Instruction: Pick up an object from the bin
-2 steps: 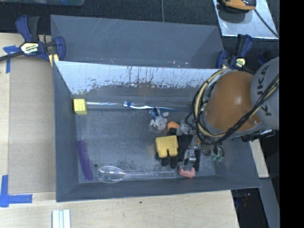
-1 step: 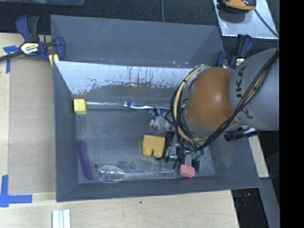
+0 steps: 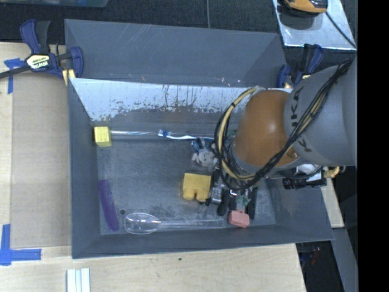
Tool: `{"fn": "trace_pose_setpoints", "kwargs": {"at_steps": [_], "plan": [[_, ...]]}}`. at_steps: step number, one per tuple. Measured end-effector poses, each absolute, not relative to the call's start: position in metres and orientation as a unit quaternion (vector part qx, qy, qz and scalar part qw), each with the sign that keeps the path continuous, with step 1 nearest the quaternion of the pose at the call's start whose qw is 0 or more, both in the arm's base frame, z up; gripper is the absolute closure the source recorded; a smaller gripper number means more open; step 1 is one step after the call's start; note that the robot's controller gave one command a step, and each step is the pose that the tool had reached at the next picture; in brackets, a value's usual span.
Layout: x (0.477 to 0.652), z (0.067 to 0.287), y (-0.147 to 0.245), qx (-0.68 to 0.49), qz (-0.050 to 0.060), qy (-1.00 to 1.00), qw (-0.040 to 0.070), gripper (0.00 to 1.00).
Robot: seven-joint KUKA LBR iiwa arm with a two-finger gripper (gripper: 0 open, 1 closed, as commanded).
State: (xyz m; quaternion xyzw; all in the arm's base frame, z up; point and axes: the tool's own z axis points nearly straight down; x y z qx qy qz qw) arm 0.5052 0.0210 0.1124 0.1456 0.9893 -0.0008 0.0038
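Evidently the reach-in step is in hand: inside the grey bin [image 3: 85,163], the arm [image 3: 264,132] hangs low at the frame's lower right. Its gripper [image 3: 226,203] is down near the floor, with a yellow notched block [image 3: 196,187] just to its left and a small pink piece [image 3: 239,219] just below. Whether the gripper is spread or pressed together I cannot tell, nor whether it touches either piece. The next move likely calls for centring over one piece and closing.

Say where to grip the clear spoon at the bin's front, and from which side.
Probably the thin handle, from straight above, closing across its width: the clear spoon lies flat along the front wall, and its rounded bowl looks too wide and shallow to pinch.
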Motion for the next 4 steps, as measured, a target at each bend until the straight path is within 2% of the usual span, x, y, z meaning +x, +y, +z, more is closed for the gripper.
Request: {"fn": "trace_pose_setpoints", "kwargs": {"at_steps": [1, 2, 3, 4], "plan": [[0.505, 0.092, -0.012, 0.033, -0.002, 0.999, 0.005, 0.0], [0.523, 0.074, 0.001, 0.276, 0.0, 0.961, 0.007, 1.0], [0.525, 0.072, 0.003, 0.283, 0.0, 0.959, 0.008, 1.0], [0.525, 0.094, 0.003, 0.282, 0.0, 0.959, 0.008, 1.0]]}}
